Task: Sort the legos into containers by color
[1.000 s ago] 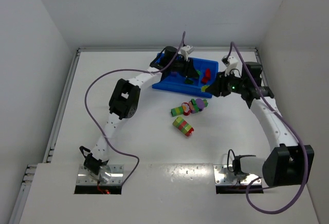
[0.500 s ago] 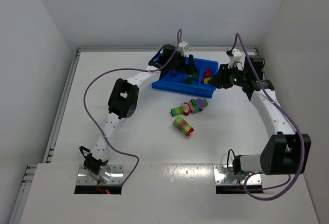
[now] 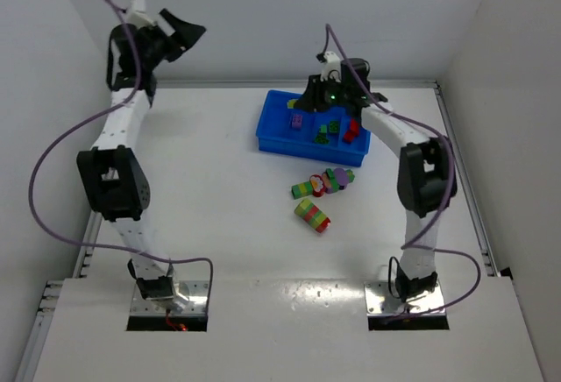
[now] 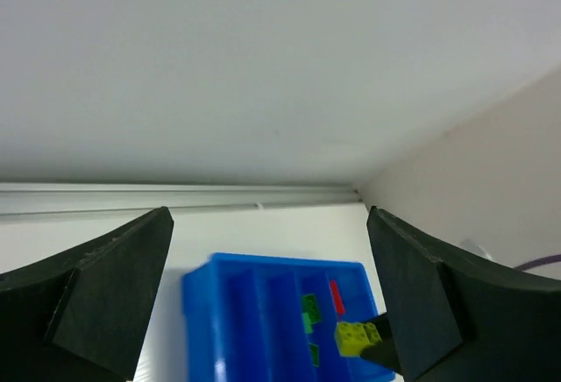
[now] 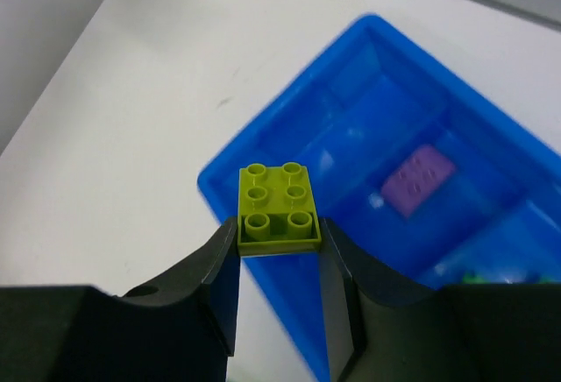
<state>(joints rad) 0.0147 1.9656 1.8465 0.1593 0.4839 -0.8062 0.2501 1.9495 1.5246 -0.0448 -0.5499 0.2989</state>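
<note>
Across the white worktop [image 3: 219, 224], taken in whole only by the top external view, the blue tray [image 3: 263, 132] is seen near the far edge. The left hand [image 3: 184, 30] is held high by the back wall, well apart from the tray. The right hand [image 3: 329, 93] is poised over the tray's far side. On the bare surface just in front of the tray a cluster of striped pieces [image 3: 323, 180] and, nearer, a shorter striped stick [image 3: 312, 215] are found, both banded in green, yellow and red.

From the left wrist the left hand [image 4: 269, 224] is shown released, its jaws spread wide with nothing between them. Most clearly from the right wrist is the right hand [image 5: 279, 233] shown grasping a lime-yellow brick [image 5: 279, 207], clamped by its sides with studs up, above the tray's end wall. A purple brick [image 5: 418, 180] is seen lying in one compartment, with green bricks [image 3: 329, 130] and a red brick [image 3: 352, 128] in compartments further right
</note>
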